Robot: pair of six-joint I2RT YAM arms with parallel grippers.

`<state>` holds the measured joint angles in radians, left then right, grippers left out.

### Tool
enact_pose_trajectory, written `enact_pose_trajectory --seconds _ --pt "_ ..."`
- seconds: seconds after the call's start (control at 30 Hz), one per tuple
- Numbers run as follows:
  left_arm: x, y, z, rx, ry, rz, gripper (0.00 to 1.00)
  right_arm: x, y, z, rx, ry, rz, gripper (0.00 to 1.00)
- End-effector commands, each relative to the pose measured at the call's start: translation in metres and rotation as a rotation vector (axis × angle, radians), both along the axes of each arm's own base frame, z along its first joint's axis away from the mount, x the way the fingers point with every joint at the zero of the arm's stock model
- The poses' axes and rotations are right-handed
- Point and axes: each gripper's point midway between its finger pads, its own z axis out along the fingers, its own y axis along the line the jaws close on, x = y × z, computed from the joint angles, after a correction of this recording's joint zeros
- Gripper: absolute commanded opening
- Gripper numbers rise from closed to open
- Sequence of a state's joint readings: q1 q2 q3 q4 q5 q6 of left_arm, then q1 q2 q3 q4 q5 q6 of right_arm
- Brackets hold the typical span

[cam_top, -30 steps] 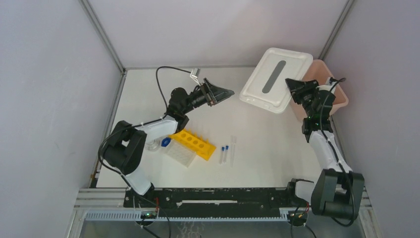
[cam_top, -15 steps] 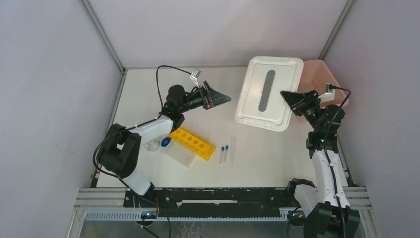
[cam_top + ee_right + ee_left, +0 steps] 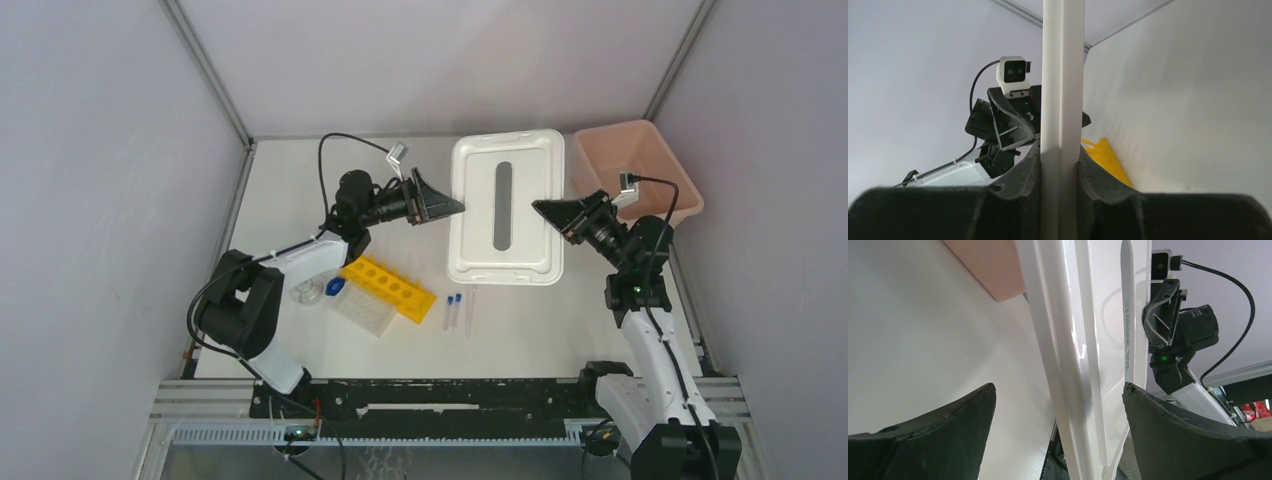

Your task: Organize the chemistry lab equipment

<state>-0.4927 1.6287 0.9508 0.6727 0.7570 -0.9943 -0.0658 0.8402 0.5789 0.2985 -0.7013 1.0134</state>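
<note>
Tabletop (image 3: 300, 190): white, closed in by pale grey walls, filling the middle of the overhead view.
Lid (image 3: 475, 215): white with a long grey slot, in the upper centre of the frame, its long sides running up and down the picture. It sits between the two hands.
Pink box (image 3: 640, 150): open, in the upper right corner, just beside the lid's upper right corner.
Right hand (image 3: 548, 212): clenched on the lid's right long edge. The right wrist view shows the white rim edge-on, pinched between both black fingers (image 3: 1013, 200).
Left hand (image 3: 445, 205): released, fingers spread wide at the lid's left edge. In the left wrist view the lid's rim passes between them, and I cannot tell whether either finger touches it.
Yellow tube rack (image 3: 390, 288): lower left of centre, lying at a slant, its row of holes facing up.
Well plate (image 3: 365, 312): clear and gridded, against the rack's lower left side.
Round glassware (image 3: 308, 293): small and clear, left of the rack, with a blue-topped piece just beside it.
Vials (image 3: 452, 310): two, blue caps toward the top of the frame, side by side right of the rack.
Thin clear tube (image 3: 470, 305): just right of the vials, parallel to them.
</note>
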Motion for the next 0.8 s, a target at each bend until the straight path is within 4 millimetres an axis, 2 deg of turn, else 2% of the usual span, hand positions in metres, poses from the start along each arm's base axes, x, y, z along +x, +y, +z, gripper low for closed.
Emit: enact_pose_trajectory --seconds 0.0,0.2,0.4,0.6,0.77 --pt "-0.014 0.001 0.055 -0.092 -0.145 -0.070 1.00 -0.005 0.012 0.022 0.023 -0.078 0.050 0.00" --pt "-0.036 0.002 0.073 -0.210 -0.170 -0.170 0.98 -0.002 0.020 0.018 0.053 -0.067 0.097 0.00" --pt "-0.056 0.003 0.089 -0.325 -0.160 -0.309 0.79 0.001 0.025 0.020 0.095 -0.063 0.145 0.00" --pt "-0.062 -0.004 0.084 -0.309 -0.157 -0.350 0.63 -0.001 0.028 0.024 0.114 -0.067 0.177 0.00" --pt "-0.059 -0.006 0.083 -0.305 -0.154 -0.342 0.34 -0.001 0.030 0.023 0.103 -0.065 0.181 0.00"
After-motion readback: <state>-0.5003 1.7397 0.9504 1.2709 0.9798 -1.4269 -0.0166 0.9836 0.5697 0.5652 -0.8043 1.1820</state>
